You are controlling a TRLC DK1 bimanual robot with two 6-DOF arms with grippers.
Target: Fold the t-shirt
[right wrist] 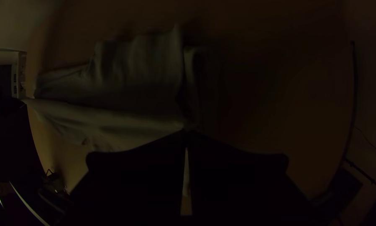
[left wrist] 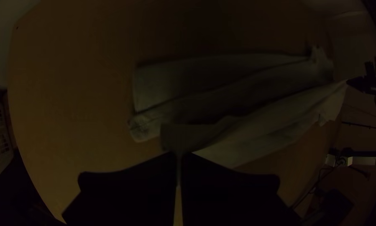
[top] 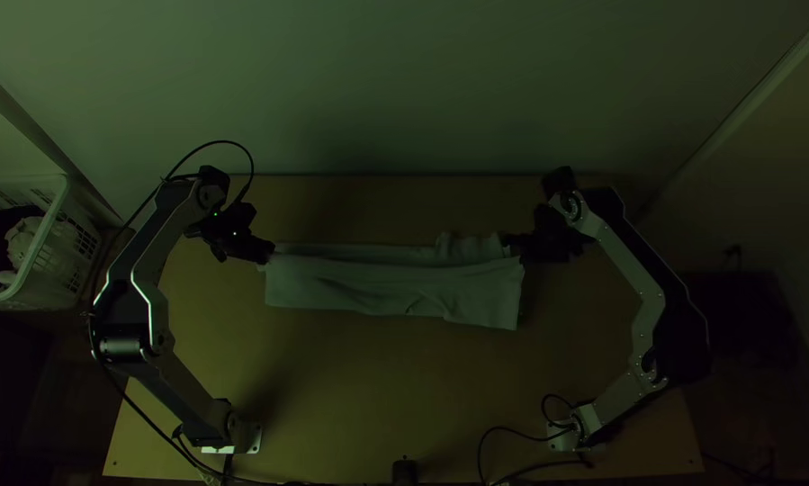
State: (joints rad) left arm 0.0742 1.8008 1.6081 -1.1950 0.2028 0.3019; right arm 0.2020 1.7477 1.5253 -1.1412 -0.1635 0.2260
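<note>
T-shirt lay as a long, layered strip across the table. At its left end, the left gripper pinched it tightly; at its right end, the right gripper did likewise, presumably to hold that edge taut for folding over.

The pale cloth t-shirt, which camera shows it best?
The top view, because the t-shirt shows end to end between left gripper and right gripper. The left wrist view shows its layers lying apart; the right wrist view brings one end closer.
</note>
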